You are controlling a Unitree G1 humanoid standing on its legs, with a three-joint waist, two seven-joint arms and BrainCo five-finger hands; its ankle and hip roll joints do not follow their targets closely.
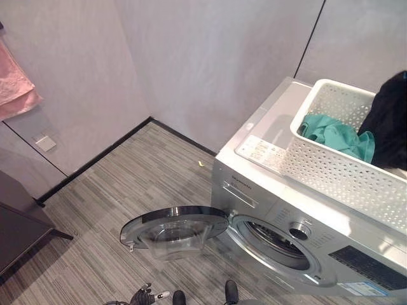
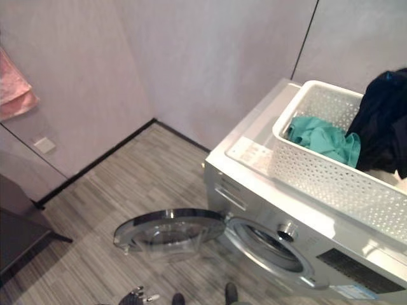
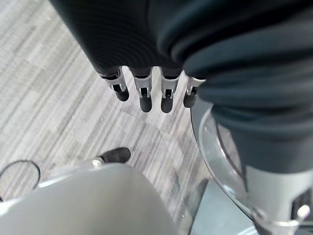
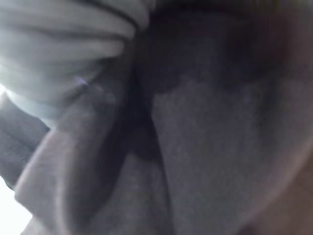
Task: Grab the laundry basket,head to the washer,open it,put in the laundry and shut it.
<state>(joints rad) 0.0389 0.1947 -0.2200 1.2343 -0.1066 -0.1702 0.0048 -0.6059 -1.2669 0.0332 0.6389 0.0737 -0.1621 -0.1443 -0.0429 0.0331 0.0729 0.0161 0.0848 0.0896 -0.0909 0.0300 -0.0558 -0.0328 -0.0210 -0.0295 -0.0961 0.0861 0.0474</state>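
Note:
The silver washer stands at the right with its round door swung wide open over the floor, so the drum opening is bare. On its top sits the white perforated laundry basket with a teal garment inside. A dark garment rises out of the basket's right end and runs off the view's edge. The same dark cloth lies right against the right wrist camera and hides that hand's fingers. My left hand hangs low beside the open door, fingers straight and holding nothing.
A pink towel hangs on the left wall above a white wall plate. A dark piece of furniture juts in at the lower left. A small yellow scrap lies on the striped floor near the washer's corner.

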